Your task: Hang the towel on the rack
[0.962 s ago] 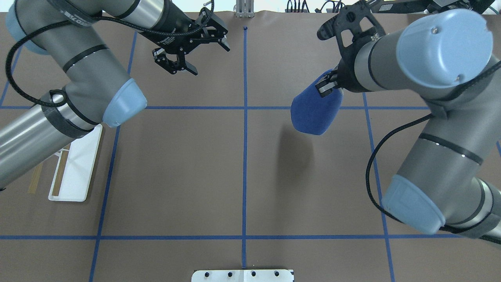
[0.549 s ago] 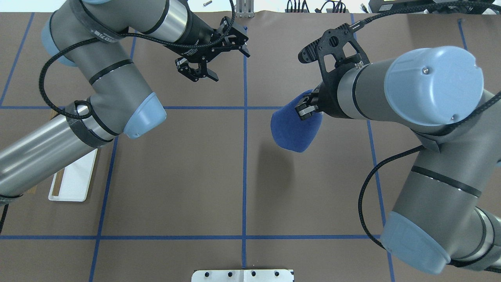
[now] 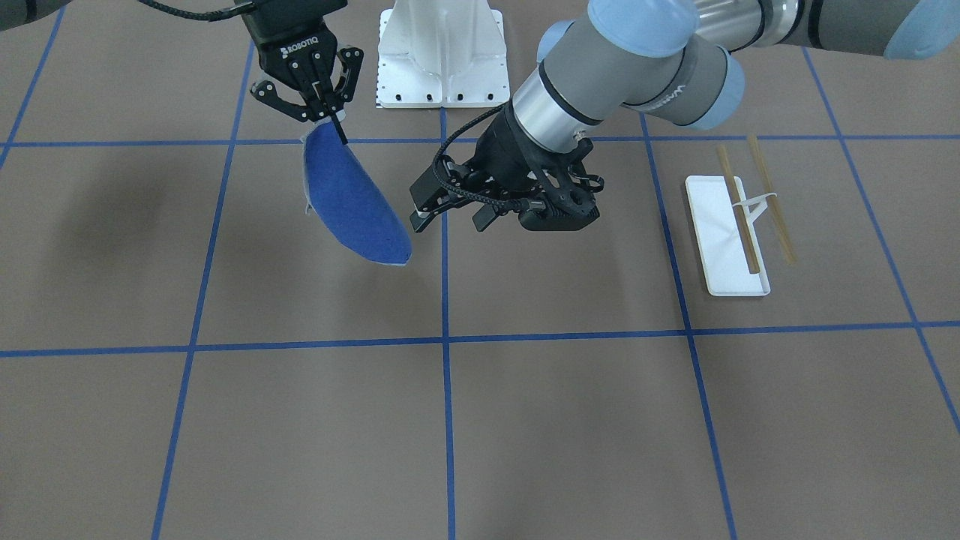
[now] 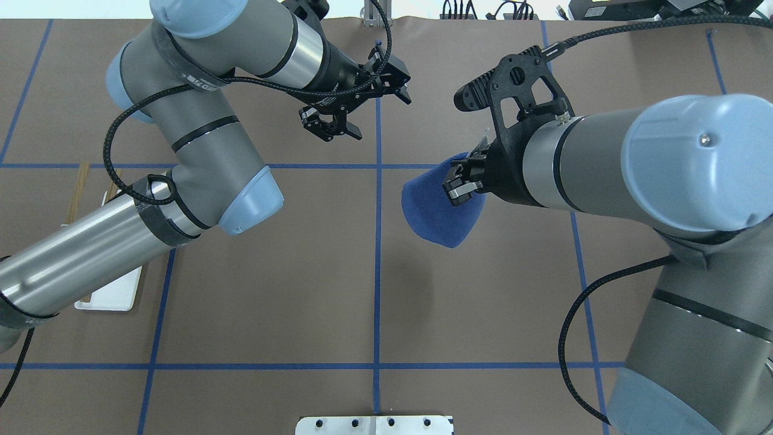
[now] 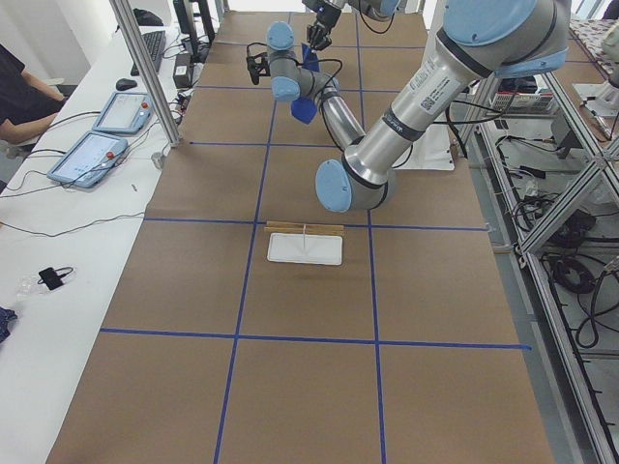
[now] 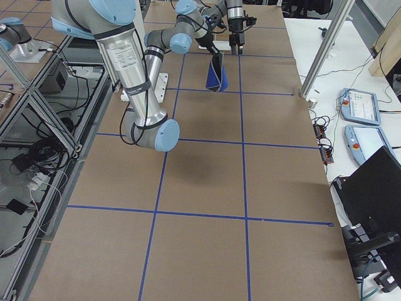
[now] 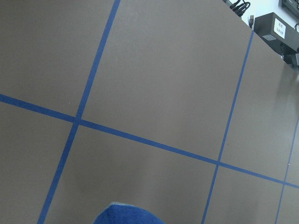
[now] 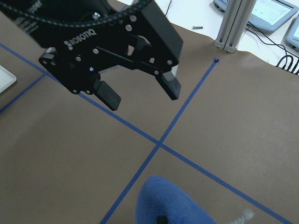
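Note:
My right gripper (image 4: 460, 182) is shut on the top edge of the blue towel (image 4: 438, 211), which hangs in the air over the table just right of the centre line. In the front view the towel (image 3: 352, 202) hangs from that gripper (image 3: 324, 120). My left gripper (image 4: 383, 118) is open and empty, near the centre line, a short way from the towel; it also shows in the right wrist view (image 8: 140, 93). The rack (image 3: 731, 232), with its white tray base and two wooden rods, stands on my far left, partly hidden under my left arm in the overhead view (image 4: 115, 293).
A white bolted pedestal (image 3: 441, 52) stands at the robot's side of the table, on the centre line. Blue tape lines (image 4: 377, 272) divide the brown table. An operator's desk with tablets (image 5: 97, 145) lies beyond the far edge.
My right gripper has carried the towel leftward towards the centre line and closer to me. My left arm has swung right, bringing its open gripper to the centre line.

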Available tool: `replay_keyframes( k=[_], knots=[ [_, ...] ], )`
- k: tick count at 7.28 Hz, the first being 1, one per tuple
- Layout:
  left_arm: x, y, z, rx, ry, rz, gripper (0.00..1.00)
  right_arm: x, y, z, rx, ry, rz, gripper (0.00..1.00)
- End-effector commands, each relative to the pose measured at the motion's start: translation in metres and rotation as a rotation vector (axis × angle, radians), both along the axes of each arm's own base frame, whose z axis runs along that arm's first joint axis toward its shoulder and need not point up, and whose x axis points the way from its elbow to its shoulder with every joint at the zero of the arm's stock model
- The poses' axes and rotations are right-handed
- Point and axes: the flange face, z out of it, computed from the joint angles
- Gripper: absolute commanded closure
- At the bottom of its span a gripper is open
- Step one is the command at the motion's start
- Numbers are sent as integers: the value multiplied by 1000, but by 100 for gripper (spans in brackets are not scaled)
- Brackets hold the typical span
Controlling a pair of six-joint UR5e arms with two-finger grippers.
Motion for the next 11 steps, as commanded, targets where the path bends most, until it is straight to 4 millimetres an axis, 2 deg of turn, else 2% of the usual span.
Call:
replay_keyframes(
  k=[1,2,3,4,5,7,10,11],
  knots=[
    [6,3,-1,-14,6,-9,3,16,5,0,-31,-37,29,100],
    [9,1,4,-23,-1,-9,3,24,3,0,-97,-82,74,100],
    [12,-2,8,-29,-8,-9,3,42,5,-6,-84,-107,91,100],
    [14,-2,8,-31,-11,-7,3,47,5,-8,-80,-114,99,100],
    [21,1,11,-37,-17,0,3,49,6,-11,-76,-123,99,100],
    [43,-3,-7,-64,-17,-25,3,60,14,-17,-60,-147,95,100],
    [73,17,-2,-56,-22,-26,3,66,18,-21,-51,-162,92,100],
    [76,18,0,-59,-25,-20,8,66,18,-21,-52,-160,94,100]
  ],
)
